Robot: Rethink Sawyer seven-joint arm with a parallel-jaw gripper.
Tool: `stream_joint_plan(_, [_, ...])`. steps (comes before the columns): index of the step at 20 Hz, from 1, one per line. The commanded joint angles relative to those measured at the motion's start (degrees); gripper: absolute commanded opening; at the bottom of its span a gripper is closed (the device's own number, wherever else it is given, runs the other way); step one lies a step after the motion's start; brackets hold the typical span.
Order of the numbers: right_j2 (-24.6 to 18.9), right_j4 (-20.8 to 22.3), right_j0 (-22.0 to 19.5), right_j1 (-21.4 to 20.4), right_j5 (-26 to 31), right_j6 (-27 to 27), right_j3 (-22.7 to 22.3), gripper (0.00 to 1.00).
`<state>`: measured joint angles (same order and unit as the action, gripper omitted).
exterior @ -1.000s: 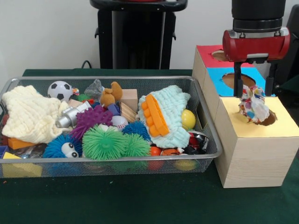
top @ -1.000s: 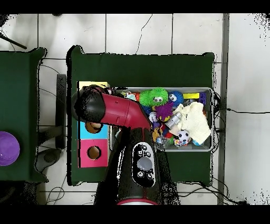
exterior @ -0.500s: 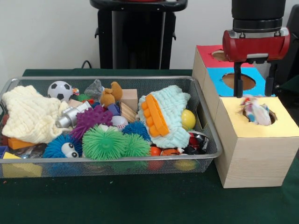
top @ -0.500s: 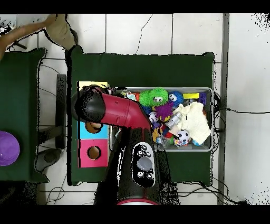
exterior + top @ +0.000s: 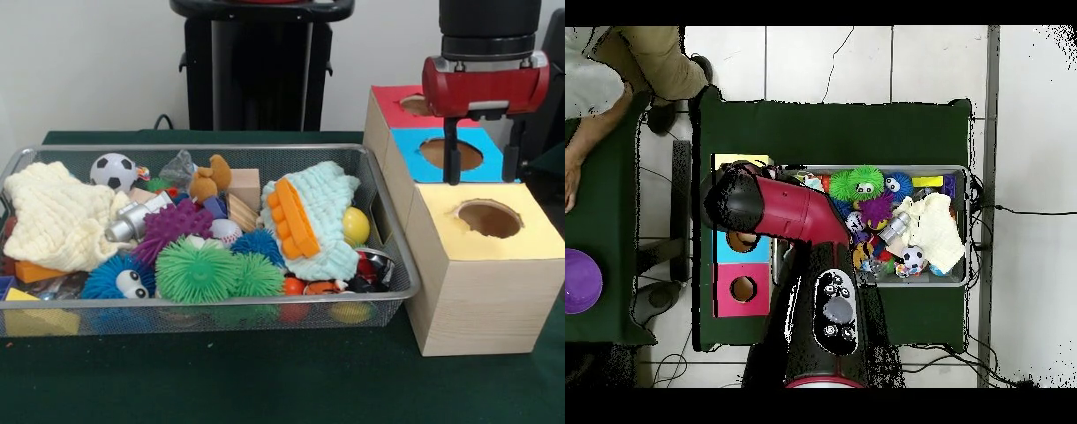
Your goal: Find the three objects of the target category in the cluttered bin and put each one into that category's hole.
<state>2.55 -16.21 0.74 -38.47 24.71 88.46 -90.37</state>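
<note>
Now the claw (image 5: 482, 163) hangs empty over the yellow box (image 5: 481, 274), its two thin black fingers (image 5: 452, 152) apart. The multicoloured rag that dangled between them a second ago, and was half sunk in the round hole (image 5: 488, 217) half a second ago, is gone from sight; the hole shows only its bare brown inside. I take that to mean one cloth item has dropped in, so one delivery looks complete and the search can return to the bin (image 5: 203, 300).

Behind the yellow box stand a blue box (image 5: 446, 137) and a red box (image 5: 393, 95), each plain wood at the sides with a coloured top and a round hole.

In the wire mesh bin, two soft things of the same kind seem to remain: a pale blue knitted cloth (image 5: 328, 216), nubbly and crumpled, with a ridged orange plastic piece (image 5: 293, 216) lying on it, and a cream waffle-textured cloth (image 5: 55, 216) bunched at the opposite end. Between them lie spiky rubber balls in green (image 5: 196, 272), purple (image 5: 172, 228) and blue, a small football (image 5: 113, 170), a wooden block (image 5: 244, 185) and a shiny metal cylinder (image 5: 132, 221). From overhead, a person (image 5: 610, 75) has come to the edge of the next green surface (image 5: 600, 215).
</note>
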Motion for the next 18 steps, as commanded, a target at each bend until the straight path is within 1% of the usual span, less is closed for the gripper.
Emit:
stream_joint_plan(1, [-2.42, 0.15, 0.68, 0.02, 5.21, 10.06, -1.21, 1.0])
stream_joint_plan(4, [-3.28, 0.04, -0.59, -0.16, 5.7, 8.84, -1.33, 1.0])
stream_joint_plan(5, [-3.74, 0.08, -1.58, -1.04, 6.31, 7.77, -1.93, 1.0])
stream_joint_plan(6, [-4.39, 0.09, -3.1, -1.91, 7.3, 6.22, -2.47, 1.0])
stream_joint_plan(8, [-6.39, 0.23, -7.53, -3.23, 9.04, 1.73, -3.49, 1.0])
stream_joint_plan(10, [-8.59, 0.79, -11.59, -2.86, 10.31, -2.25, -3.39, 1.0])
stream_joint_plan(12, [-10.48, 1.49, -14.37, -2.0, 11.51, -4.46, -2.53, 1.0])
stream_joint_plan(15, [-12.51, 2.9, -17.1, -0.84, 14.1, -6.06, -0.49, 1.0])
stream_joint_plan(18, [-14.59, 3.88, -19.48, -0.29, 14.88, -6.79, -0.3, 1.0])
